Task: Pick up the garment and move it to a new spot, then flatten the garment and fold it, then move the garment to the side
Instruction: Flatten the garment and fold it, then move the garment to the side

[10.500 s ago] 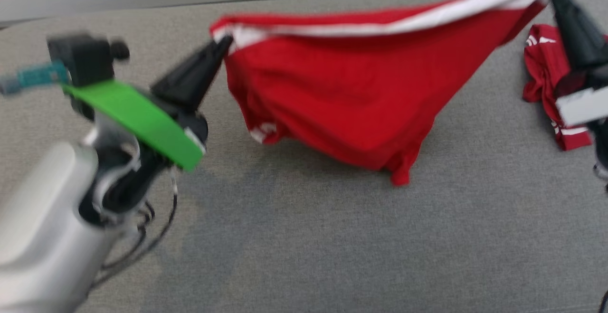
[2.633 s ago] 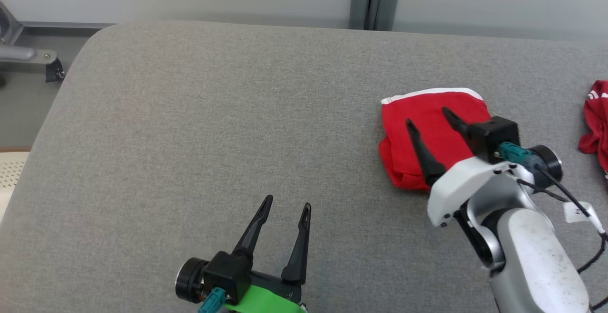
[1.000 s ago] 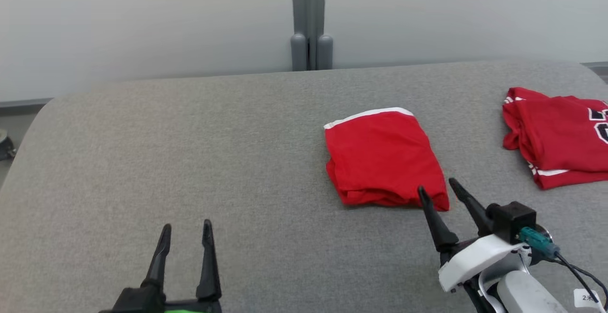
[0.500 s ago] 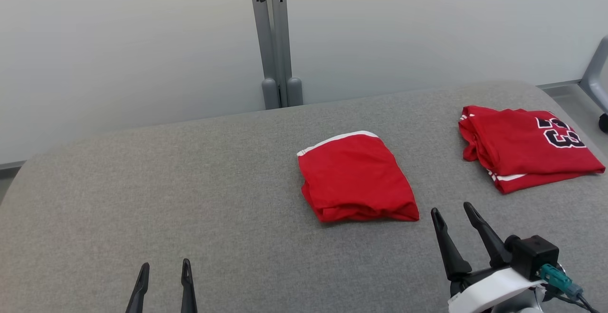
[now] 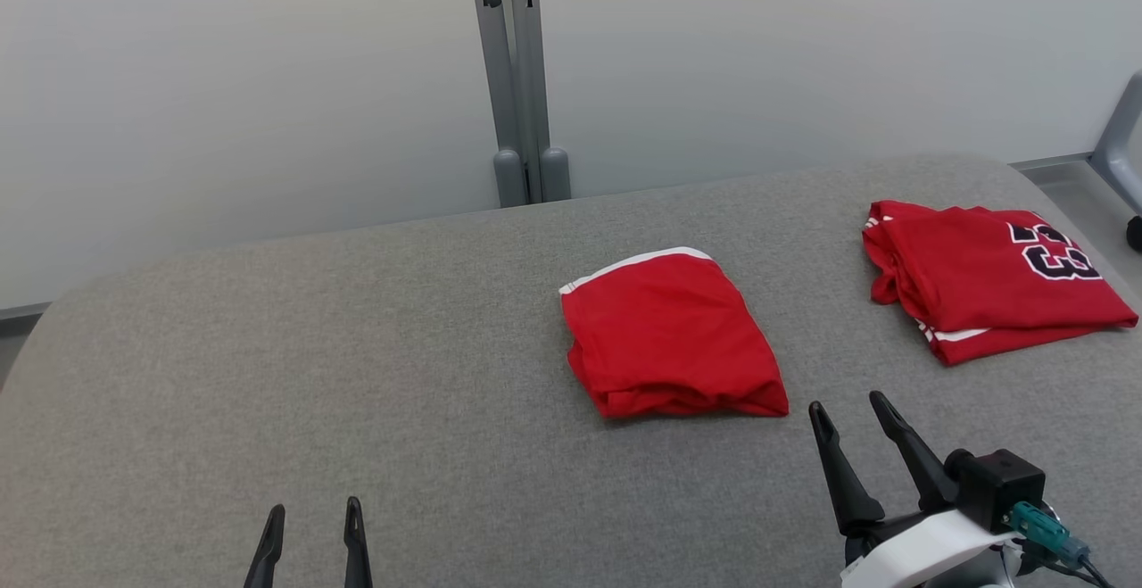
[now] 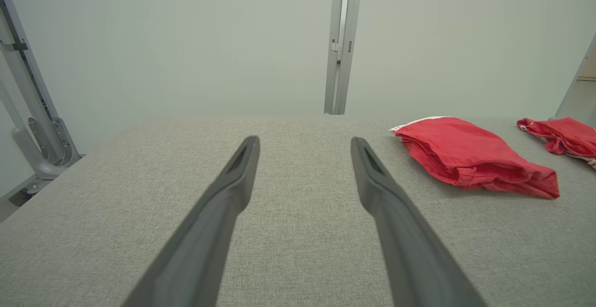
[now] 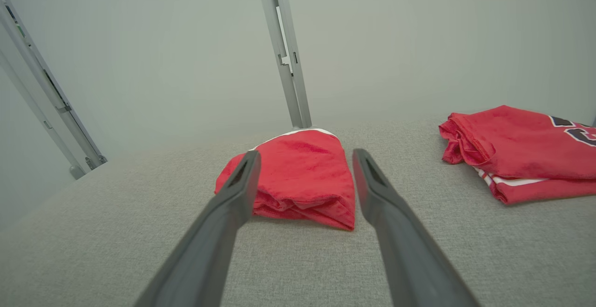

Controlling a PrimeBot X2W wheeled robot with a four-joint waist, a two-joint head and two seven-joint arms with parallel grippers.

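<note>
Gaping empty, left hand point(image 5: 315, 506), mostly cropped off, and right hand point(image 5: 846, 401) face folded garment point(image 5: 669, 338).

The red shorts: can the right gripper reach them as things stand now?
Probably yes. The right gripper is open and close to the red shorts, pointing toward them, with bare grey table between and nothing in the way.

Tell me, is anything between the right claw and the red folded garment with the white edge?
No, only bare grey padding lies between the right claw and the red folded garment, as the head view shows.
</note>
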